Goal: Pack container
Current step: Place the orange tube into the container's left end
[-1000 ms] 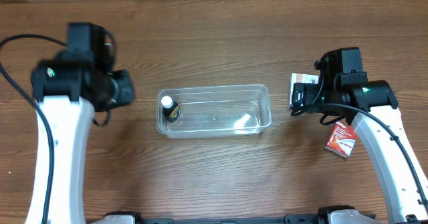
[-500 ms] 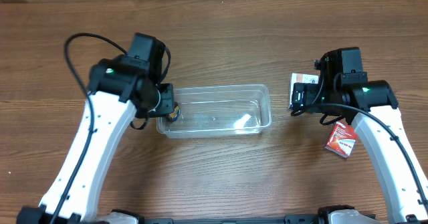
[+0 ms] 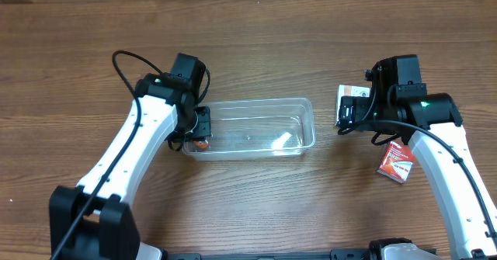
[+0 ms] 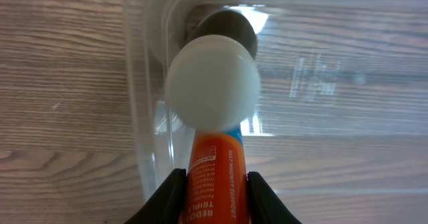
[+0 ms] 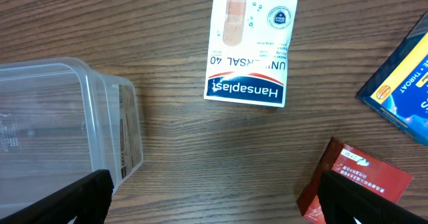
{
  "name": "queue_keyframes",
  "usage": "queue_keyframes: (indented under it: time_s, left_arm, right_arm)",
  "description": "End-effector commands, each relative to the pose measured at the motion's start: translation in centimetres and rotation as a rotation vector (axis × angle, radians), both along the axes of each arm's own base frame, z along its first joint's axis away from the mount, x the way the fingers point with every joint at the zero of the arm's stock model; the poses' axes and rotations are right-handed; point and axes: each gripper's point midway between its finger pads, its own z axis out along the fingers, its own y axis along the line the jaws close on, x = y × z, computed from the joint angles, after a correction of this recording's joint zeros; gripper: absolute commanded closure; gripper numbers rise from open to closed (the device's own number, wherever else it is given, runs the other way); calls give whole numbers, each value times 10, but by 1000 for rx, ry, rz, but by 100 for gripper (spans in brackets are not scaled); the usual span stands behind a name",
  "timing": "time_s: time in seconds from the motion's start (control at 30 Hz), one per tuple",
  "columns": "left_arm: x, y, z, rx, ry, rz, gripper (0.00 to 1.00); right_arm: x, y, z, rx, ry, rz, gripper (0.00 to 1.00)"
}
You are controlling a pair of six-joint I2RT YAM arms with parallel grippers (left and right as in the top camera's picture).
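While the left tool (image 4: 214, 196) is pressed tight on the orange tube (image 4: 215, 158), white cap (image 4: 211, 83) leading, the load hangs over the inside of the container's left end. The clear container sits mid-worktop (image 3: 248, 213), its long sides running toward the left and right edges. From the left wrist view the tube's body is clear of the rim, and both body and cap end are over the inside. If the tool lets go here, I judge the tube would drop into the container. Just past the cap a dark rounded thing (image 4: 227, 25) sits inside the container's left end, perhaps a small bottle, though I cannot tell. If the tube is pushed deeper, the cap may knock it. The container looks light too, so a nudge against its wall could slide it. Over by the right edge the right tool (image 5: 214, 194) hangs spread wide and empty above bare wood, with the container's right end just beside one finger — a careless descent could clip that corner. The Hansaplast box (image 5: 246, 50) lies flat, so a grab may skid off its face. The red box (image 5: 358, 184) and blue box (image 5: 404, 83) nearby could get bumped.
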Motion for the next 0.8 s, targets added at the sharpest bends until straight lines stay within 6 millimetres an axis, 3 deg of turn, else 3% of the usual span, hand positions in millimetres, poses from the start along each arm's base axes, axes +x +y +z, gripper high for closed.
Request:
queue_keyframes:
  time_s: [0.0, 0.13, 0.17, 0.2, 0.5, 0.6, 0.77]
  left_arm:
    - [-1, 0, -7, 12, 19, 10, 87]
    - [-1, 0, -7, 11, 19, 10, 61]
    - [-1, 0, -7, 11, 19, 10, 47]
    - [-1, 0, -7, 11, 19, 10, 41]
    - [-1, 0, -7, 12, 19, 10, 33]
    - [-1, 0, -7, 11, 18, 10, 23]
    - [5, -2, 1, 5, -4, 10, 16]
  right_arm:
    - [6, 0, 19, 6, -60, 0, 0]
    - [6, 0, 19, 6, -60, 0, 0]
    - [6, 0, 19, 6, -60, 0, 0]
    - [6, 0, 19, 6, -60, 0, 0]
    - [6, 0, 19, 6, -60, 0, 0]
    - [6, 0, 19, 6, -59, 0, 0]
    - [6, 0, 19, 5, -59, 0, 0]
